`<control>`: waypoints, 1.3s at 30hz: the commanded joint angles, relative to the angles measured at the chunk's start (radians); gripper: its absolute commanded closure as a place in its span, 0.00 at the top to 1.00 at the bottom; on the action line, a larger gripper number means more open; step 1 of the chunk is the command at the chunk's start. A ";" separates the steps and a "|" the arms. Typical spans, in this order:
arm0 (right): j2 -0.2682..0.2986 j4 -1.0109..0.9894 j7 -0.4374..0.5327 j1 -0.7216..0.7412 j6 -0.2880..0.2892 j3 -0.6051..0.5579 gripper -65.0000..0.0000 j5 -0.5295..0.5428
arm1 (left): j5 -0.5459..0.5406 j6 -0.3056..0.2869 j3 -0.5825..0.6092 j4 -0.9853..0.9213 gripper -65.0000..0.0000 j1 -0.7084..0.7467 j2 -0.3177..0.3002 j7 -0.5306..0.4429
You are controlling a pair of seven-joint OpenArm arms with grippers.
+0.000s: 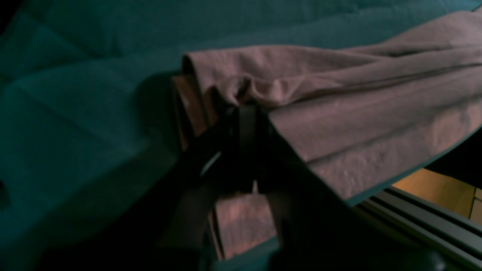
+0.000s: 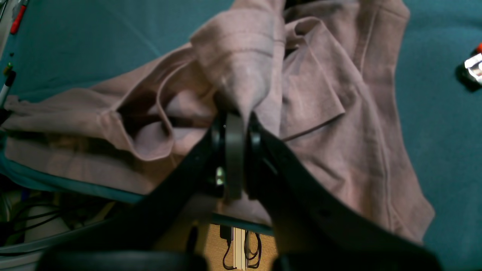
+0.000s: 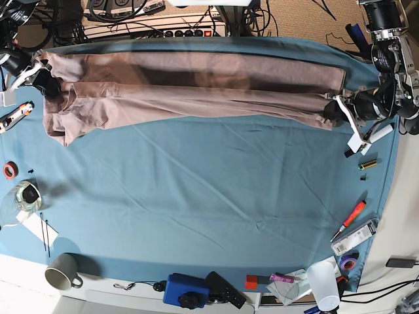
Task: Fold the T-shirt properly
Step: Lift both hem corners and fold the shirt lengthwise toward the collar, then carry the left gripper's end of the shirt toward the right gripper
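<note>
The pink-beige T-shirt (image 3: 196, 91) lies stretched in a long folded band along the far edge of the table, from the left end to the right end. In the base view my right gripper (image 3: 44, 80) holds the band's left end and my left gripper (image 3: 335, 108) holds its right end. The left wrist view shows the left gripper (image 1: 246, 107) shut on a bunched fold of the T-shirt (image 1: 357, 124). In the right wrist view the right gripper (image 2: 235, 113) has its jaws close together, pinching a peak of the T-shirt (image 2: 320, 94) near a sleeve.
A blue-teal table cloth (image 3: 196, 196) covers the table. A mug (image 3: 62, 271), a blue box (image 3: 186, 290) and a white cup (image 3: 322, 281) stand along the near edge. A red tape roll (image 3: 9, 171) lies at the left, a screwdriver (image 3: 351, 216) at the right. Cables hang beyond the far edge.
</note>
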 commanded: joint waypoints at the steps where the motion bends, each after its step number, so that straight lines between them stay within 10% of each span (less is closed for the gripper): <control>1: 0.023 0.015 0.020 0.000 0.001 0.007 0.18 0.009 | 0.001 -0.003 -0.007 0.018 0.15 -0.010 -0.016 -0.008; 7: 0.023 0.015 0.020 0.000 0.001 0.007 0.32 0.017 | 0.000 -0.001 -0.007 0.019 0.52 -0.005 -0.016 -0.016; 28: 0.023 0.015 0.020 0.000 0.001 0.007 0.32 0.012 | 0.093 0.095 -0.006 0.021 0.52 0.134 0.086 -0.022; 36: 0.023 0.015 0.020 0.001 0.001 0.007 0.32 0.013 | 0.090 0.095 -0.007 0.021 0.03 0.141 0.085 -0.023; 39: 0.023 0.015 0.020 0.001 0.001 0.007 0.32 0.013 | 0.091 0.095 -0.007 0.023 0.00 0.137 0.085 -0.024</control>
